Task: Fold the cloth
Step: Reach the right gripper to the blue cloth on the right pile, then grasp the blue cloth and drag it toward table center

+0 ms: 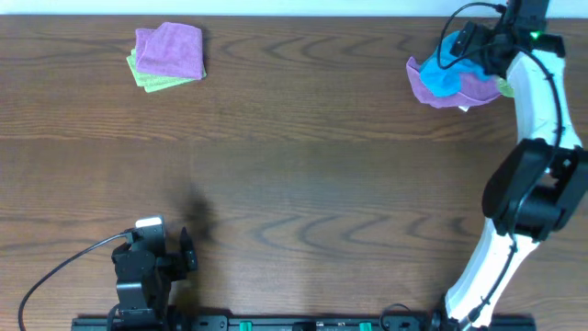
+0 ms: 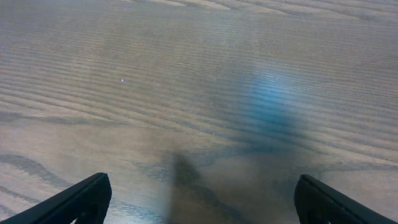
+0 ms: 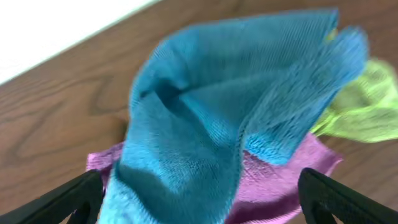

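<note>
The cloth (image 1: 446, 72) is found bunched at the far right of the tabletop (image 1: 322, 184), atop a purple cloth (image 1: 464, 90), a green cloth (image 1: 504, 87) alongside. Right jaws are seen open over it; left jaws open, well apart.

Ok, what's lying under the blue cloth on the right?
A purple cloth lies directly beneath the blue cloth, and a light-green cloth pokes out at the side. How far either runs underneath is covered.
</note>
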`<act>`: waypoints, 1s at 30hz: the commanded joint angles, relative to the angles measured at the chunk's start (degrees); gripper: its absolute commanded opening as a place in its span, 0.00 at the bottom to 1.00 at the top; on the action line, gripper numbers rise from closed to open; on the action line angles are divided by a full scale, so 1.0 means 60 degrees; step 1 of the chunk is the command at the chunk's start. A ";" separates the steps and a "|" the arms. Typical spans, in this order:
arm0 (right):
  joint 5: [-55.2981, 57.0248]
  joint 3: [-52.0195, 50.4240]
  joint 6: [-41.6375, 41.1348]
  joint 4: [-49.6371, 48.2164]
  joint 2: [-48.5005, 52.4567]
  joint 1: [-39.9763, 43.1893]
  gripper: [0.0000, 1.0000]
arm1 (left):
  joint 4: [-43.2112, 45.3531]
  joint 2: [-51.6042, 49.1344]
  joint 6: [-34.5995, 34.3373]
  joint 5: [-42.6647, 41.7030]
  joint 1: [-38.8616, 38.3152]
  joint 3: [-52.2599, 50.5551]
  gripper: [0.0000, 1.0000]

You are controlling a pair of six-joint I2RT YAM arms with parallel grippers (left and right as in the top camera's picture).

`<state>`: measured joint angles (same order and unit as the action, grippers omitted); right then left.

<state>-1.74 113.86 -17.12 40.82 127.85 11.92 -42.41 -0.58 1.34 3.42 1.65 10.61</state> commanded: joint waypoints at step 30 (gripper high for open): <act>-0.0324 0.0157 -0.1104 -0.0481 0.1024 -0.0127 0.24 | -0.0124 0.0058 0.0066 0.0098 -0.0029 -0.0186 0.95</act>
<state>-3.46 113.86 -23.75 37.50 133.29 11.53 -42.41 -0.58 1.37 3.44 1.65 10.61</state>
